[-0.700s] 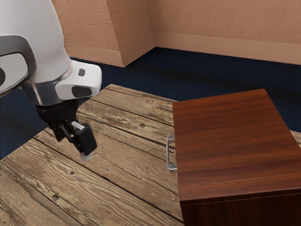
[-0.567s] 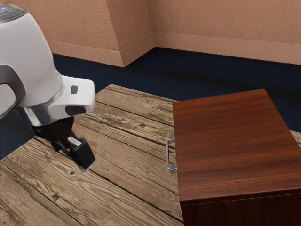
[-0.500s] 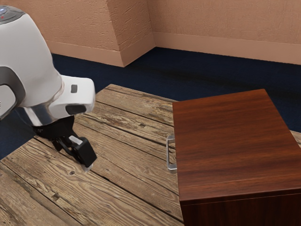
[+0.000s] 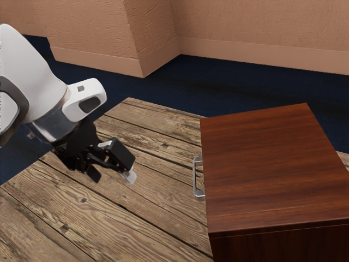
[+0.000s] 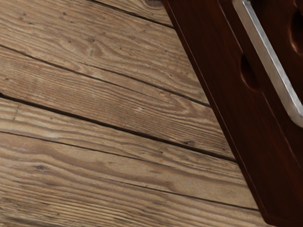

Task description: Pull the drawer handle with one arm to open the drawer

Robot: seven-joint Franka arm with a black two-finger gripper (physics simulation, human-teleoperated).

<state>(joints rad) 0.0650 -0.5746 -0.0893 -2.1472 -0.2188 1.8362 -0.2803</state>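
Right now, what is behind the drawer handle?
Directly behind the silver handle is the dark wooden drawer front. What lies inside the drawer cannot be seen: that front and the top of the cabinet cover it.

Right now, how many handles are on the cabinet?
1: a metal handle on the cabinet face toward the gripper. Other sides are hidden, so more may exist.
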